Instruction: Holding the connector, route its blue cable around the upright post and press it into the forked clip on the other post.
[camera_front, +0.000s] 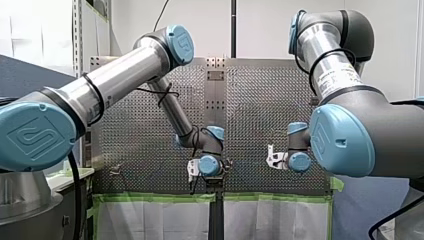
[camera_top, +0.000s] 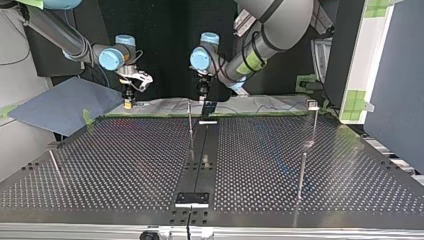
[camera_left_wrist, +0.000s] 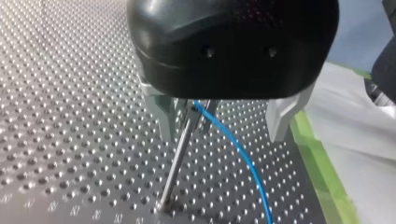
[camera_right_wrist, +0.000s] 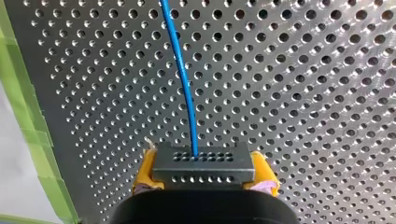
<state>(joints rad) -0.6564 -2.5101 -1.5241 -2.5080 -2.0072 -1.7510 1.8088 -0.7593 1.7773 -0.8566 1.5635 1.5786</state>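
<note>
Two robot arms are working over a perforated metal table (camera_right_wrist: 303, 93). My right gripper (camera_right_wrist: 204, 173) is clenching a dark connector (camera_right_wrist: 203, 161) between its yellow pads (camera_right_wrist: 144, 171), hovering near the green tape (camera_right_wrist: 28, 116) along the table's edge, at the far left of the top view. The blue cable (camera_right_wrist: 184, 88) is leaving the connector's face and running ahead over the table. My left gripper (camera_left_wrist: 222, 136) is hanging with its metal fingers (camera_left_wrist: 161, 114) spread wide, released, straddling a thin upright post (camera_left_wrist: 176, 163). The cable is passing between those fingers, seemingly touching the post's top, though the gripper body is hiding that spot.
</note>
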